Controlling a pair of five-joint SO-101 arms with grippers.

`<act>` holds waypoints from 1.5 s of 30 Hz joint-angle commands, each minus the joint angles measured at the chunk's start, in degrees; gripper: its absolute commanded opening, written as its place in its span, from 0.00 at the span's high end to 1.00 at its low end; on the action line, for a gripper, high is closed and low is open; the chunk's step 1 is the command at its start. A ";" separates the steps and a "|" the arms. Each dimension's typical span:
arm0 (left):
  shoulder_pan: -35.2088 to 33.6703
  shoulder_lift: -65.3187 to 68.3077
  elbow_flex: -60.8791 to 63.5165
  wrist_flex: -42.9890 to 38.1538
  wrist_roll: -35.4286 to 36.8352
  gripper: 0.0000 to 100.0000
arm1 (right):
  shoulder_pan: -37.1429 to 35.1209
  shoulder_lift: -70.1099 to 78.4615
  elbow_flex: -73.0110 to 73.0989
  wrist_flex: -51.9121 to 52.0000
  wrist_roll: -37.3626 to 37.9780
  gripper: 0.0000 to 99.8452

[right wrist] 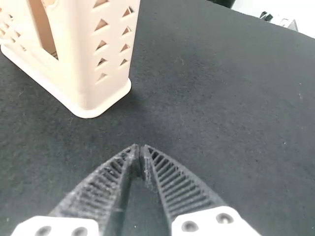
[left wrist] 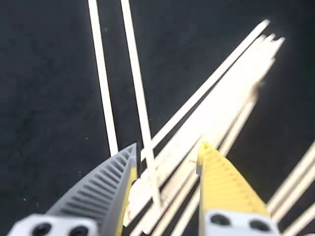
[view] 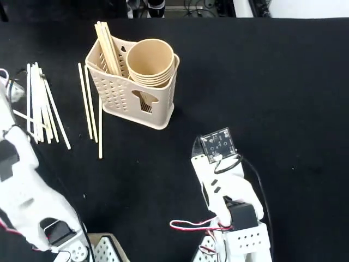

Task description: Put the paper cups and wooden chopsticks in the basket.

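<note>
Paper cups [view: 151, 61] nested in one stack, standing upright inside the basket [view: 131, 95] and filling its wider end. Several rims showing, lower parts hidden behind the perforated wall, so exact count hard to tell. Wooden chopsticks [view: 108, 43] bundled upright in the basket's other end, tips poking above the rim. Three loose chopsticks [view: 91, 103] lying flat on the black tabletop [view: 283, 82] just beside that end of the basket. Farther out from the basket on the same side, a bigger pile [view: 39, 101], partly covered by a white arm. Left claw [left wrist: 167, 152] released, partly open right over the pile, one stick running between its tips; contact impossible to make out. Right claw [right wrist: 140, 150] clenched on nothing, tips pressed together, low over bare tabletop near the basket's base corner.
</note>
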 commanded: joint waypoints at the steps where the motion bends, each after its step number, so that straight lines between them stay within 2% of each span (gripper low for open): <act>1: -0.84 8.09 -12.18 3.69 -1.76 0.79 | -0.53 -2.59 -0.13 0.26 0.44 0.99; 11: -1.10 37.89 -52.00 18.64 -4.22 0.79 | -0.53 -2.59 -0.13 0.26 0.44 0.99; 16: -1.71 47.56 -68.00 27.25 -4.22 0.80 | -0.53 -2.77 -0.13 0.26 0.44 0.99; 19: -1.71 50.20 -74.07 32.26 -4.40 0.87 | -0.53 -2.77 -0.13 0.26 0.44 0.99; 22: -1.80 49.32 -73.54 32.62 -4.48 0.97 | -0.53 -2.68 -0.13 0.26 0.44 0.99; 29: -1.27 43.34 -73.10 34.20 -4.48 0.97 | -0.53 -2.51 -0.13 0.26 0.44 0.99; 32: -1.54 37.89 -69.32 34.29 -4.57 0.97 | -0.53 -2.51 -0.13 0.26 0.44 0.99; 42: 0.31 6.59 -29.32 33.93 -10.02 0.97 | -0.53 -2.51 -0.13 0.26 0.44 0.99; 45: 0.48 -2.11 -21.58 33.85 -10.37 0.97 | -0.44 -2.42 -0.13 0.26 0.44 0.99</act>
